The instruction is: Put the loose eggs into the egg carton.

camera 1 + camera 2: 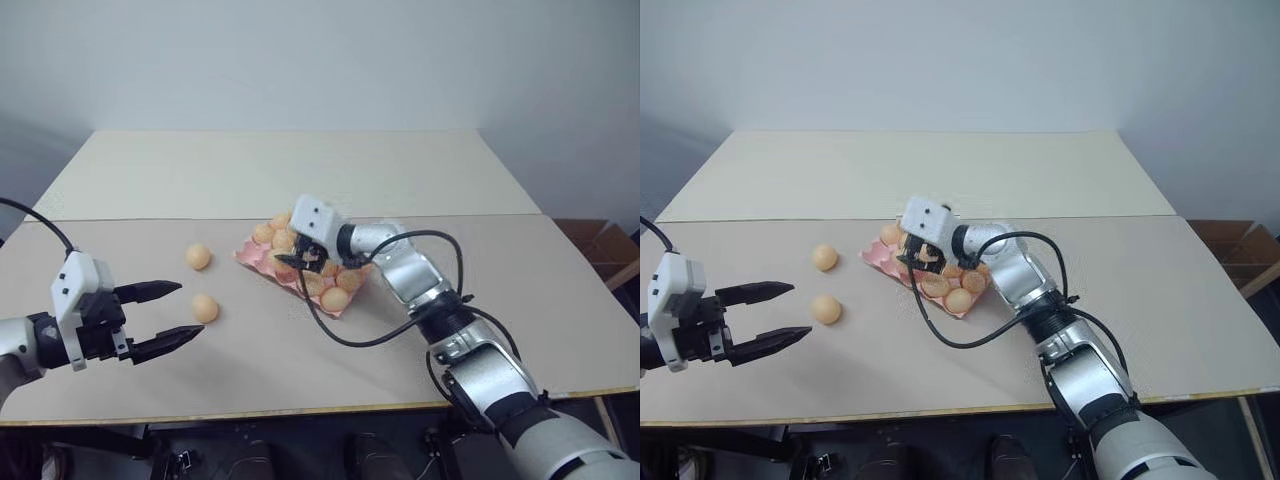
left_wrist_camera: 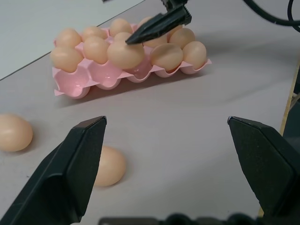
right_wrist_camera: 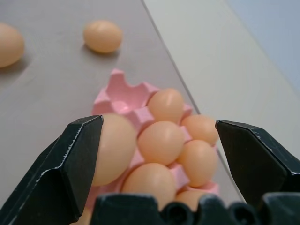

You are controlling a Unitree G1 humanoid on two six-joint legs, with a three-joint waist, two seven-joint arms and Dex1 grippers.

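Head view: pink egg carton (image 1: 300,268) in the table (image 1: 300,180) middle, two loose eggs (image 1: 198,257) left of it | left wrist: left gripper (image 2: 166,154) wide apart, near the eggs | right wrist: right gripper (image 3: 157,150) apart over the carton, one egg (image 3: 115,147) by a finger.

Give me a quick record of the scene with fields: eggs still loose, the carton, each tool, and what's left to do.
Loose eggs: two on the table, egg and egg, left of the carton
Carton: pink, mostly filled, some near cups empty
Right tool: open, over the carton, beside an egg sitting high on the tray
Left tool: open, empty, near the loose eggs
Remaining: both loose eggs not yet in the carton
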